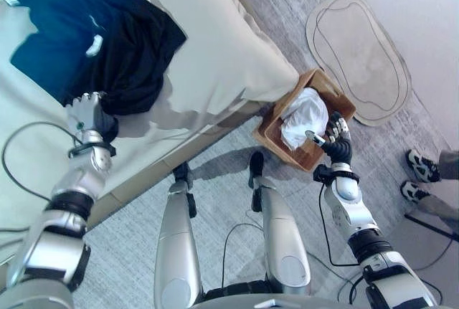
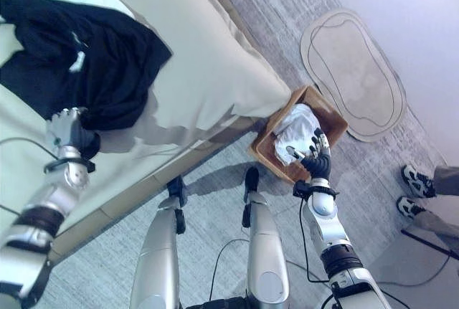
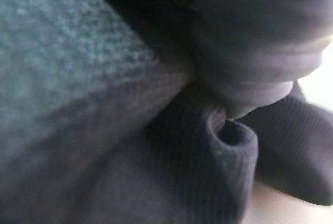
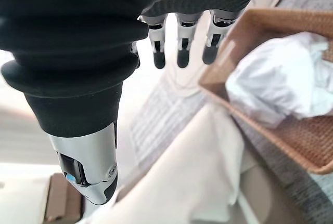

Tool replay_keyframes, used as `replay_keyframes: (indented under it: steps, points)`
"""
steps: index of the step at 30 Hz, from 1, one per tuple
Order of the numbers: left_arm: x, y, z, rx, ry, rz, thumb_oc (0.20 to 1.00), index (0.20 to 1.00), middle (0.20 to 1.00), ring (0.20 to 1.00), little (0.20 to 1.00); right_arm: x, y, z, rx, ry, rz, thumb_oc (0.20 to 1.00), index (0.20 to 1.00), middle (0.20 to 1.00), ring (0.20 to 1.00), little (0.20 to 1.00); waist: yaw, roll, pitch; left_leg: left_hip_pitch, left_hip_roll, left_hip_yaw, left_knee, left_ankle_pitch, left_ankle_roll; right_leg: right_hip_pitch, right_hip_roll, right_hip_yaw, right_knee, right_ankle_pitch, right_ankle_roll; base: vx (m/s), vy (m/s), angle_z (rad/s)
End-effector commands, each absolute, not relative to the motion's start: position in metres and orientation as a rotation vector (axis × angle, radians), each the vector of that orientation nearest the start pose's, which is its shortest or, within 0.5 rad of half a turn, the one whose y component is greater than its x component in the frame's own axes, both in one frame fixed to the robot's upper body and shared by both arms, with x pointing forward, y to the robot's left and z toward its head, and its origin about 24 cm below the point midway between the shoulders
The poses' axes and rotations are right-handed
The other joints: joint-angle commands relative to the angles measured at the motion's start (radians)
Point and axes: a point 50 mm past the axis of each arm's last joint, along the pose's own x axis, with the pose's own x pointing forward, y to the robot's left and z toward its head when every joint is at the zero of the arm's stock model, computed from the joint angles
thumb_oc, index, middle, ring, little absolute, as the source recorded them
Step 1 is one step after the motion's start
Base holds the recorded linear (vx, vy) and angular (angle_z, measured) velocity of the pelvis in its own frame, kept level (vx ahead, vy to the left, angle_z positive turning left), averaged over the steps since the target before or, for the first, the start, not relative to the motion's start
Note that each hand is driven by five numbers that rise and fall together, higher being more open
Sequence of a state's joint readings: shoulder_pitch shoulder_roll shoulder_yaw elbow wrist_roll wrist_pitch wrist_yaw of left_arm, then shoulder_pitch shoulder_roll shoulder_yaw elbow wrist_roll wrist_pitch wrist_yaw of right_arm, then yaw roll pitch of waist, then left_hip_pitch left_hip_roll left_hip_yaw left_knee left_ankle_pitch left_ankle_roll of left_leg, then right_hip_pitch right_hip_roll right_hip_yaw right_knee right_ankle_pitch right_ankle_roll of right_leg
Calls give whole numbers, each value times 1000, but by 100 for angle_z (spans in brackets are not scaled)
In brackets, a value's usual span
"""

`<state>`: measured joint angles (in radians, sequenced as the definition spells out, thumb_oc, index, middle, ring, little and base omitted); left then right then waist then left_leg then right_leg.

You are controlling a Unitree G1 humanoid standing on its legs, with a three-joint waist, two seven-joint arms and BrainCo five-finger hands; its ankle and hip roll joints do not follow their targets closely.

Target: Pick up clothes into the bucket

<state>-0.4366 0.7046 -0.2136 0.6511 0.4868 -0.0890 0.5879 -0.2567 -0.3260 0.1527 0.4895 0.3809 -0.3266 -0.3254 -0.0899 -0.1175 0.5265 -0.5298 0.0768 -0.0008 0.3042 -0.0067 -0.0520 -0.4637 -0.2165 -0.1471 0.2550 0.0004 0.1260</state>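
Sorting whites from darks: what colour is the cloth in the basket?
White; the cloth in the wooden basket shows best in the right wrist view.

The left hand [image 1: 87, 112] meets the dark garment [image 1: 107, 44], its fingertips seemingly buried in cloth. A person's shoes [image 1: 419, 176] are cut off at the edge.

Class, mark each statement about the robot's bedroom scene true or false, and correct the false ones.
1. A dark garment lies on the bed. True.
2. The wooden basket on the floor is empty. False: a white cloth lies in it.
3. The left hand is at the dark garment's edge. True.
4. The right hand grips the white cloth. False: it is above the basket's rim, fingers straight, holding nothing.
5. A pale rug lies on the floor beyond the basket. True.
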Motion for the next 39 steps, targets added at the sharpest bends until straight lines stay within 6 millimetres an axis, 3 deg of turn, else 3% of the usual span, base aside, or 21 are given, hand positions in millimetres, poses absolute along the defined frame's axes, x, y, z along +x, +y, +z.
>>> replay_keyframes:
  steps: [1, 2, 4, 6, 13, 16, 20, 26, 34, 39]
  points:
    - [302, 286, 94, 1093, -245, 400, 200, 200, 200, 200, 200, 285, -237, 35, -29, -76, -355, 1000, 1000, 1000, 1000, 1000, 34, 22, -114, 24, -8, -35, -19, 10, 4, 112, -88, -38, -67, 67, 69, 115, -57, 11]
    - [296, 273, 93, 997, -284, 334, 200, 200, 200, 200, 200, 282, -241, 30, -49, -49, -359, 1000, 1000, 1000, 1000, 1000, 47, 33, -137, 80, -1, -41, -57, 11, 0, 168, -82, -49, -101, 66, 71, 104, -55, 17]
    - [291, 268, 91, 959, -296, 304, 200, 200, 200, 200, 200, 280, -242, 27, -67, -35, -351, 1000, 1000, 1000, 1000, 1000, 49, 37, -150, 103, -1, -44, -80, 25, -2, 194, -80, -56, -124, 75, 71, 82, -41, 12]
    - [281, 251, 100, 909, -388, 210, 200, 200, 200, 200, 200, 277, -243, 23, -110, -17, -326, 1000, 1000, 1000, 1000, 1000, 65, 47, -184, 169, 8, -49, -123, 27, -10, 258, -64, -69, -169, 78, 72, 117, -69, 16]
    - [266, 226, 118, 710, -511, 55, 200, 200, 200, 200, 200, 277, -235, 12, -202, 39, -243, 1000, 1000, 1000, 1000, 1000, 80, 54, -251, 260, 27, -42, -207, 56, -18, 334, -40, -83, -248, 101, 68, 52, -44, 9]
    - [259, 206, 138, 576, -606, -75, 200, 200, 200, 200, 200, 279, -226, 14, -331, 35, -137, 1000, 1000, 1000, 1000, 1000, 79, 61, -285, 312, 33, -36, -259, 76, -26, 372, -31, -92, -264, 96, 68, 66, -54, -3]
    - [255, 196, 146, 416, -629, -169, 200, 200, 200, 200, 200, 281, -217, 19, -460, 9, -35, 1000, 1000, 1000, 1000, 1000, 77, 66, -307, 348, 38, -32, -273, 76, -28, 402, -27, -95, -269, 92, 66, 53, -35, -3]
    - [249, 170, 168, 205, -703, -357, 200, 200, 200, 200, 200, 287, -183, 33, -650, -94, 193, 1000, 1000, 1000, 1000, 1000, 77, 75, -356, 410, 42, -17, -265, 48, -26, 451, -18, -80, -277, 78, 62, 84, -34, -7]
    - [253, 141, 186, 65, -755, -484, 200, 200, 200, 200, 200, 292, -137, 51, -620, -194, 422, 1000, 1000, 1000, 1000, 1000, 73, 84, -394, 462, 44, -4, -278, 35, -26, 496, -13, -71, -293, 71, 59, 55, -19, -7]
    - [254, 124, 195, 3, -786, -542, 200, 200, 200, 200, 200, 290, -120, 53, -590, -208, 499, 1000, 1000, 1000, 1000, 1000, 71, 84, -408, 479, 46, -1, -286, 33, -26, 510, -10, -71, -301, 69, 58, 28, -9, -1]
